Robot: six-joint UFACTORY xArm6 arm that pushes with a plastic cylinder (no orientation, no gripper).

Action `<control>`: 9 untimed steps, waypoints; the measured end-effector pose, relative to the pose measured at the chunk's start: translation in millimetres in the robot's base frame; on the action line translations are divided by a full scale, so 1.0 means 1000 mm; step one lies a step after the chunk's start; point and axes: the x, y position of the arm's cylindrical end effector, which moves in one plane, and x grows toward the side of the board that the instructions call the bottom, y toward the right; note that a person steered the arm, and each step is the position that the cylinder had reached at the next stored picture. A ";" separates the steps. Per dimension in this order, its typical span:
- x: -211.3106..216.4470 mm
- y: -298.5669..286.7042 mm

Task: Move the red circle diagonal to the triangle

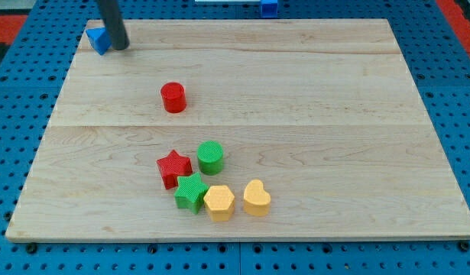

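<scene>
The red circle [173, 98] stands alone on the wooden board, left of centre. The blue triangle [98, 39] lies at the board's top left corner, partly hidden by my rod. My tip [119, 46] rests just to the right of the triangle, touching or nearly touching it, and well up and left of the red circle.
A cluster sits at lower centre: red star [173, 167], green circle [210, 156], green star [192, 191], yellow hexagon [218, 202], yellow heart [256, 198]. A blue block [269, 8] lies off the board at the view's top. The board's edge [242, 238] borders blue pegboard.
</scene>
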 end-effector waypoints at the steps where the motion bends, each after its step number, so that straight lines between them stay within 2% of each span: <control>1: 0.011 0.084; 2: 0.094 0.120; 3: 0.124 0.121; 4: 0.134 0.063; 5: 0.148 0.075; 6: 0.133 0.075; 9: 0.125 0.075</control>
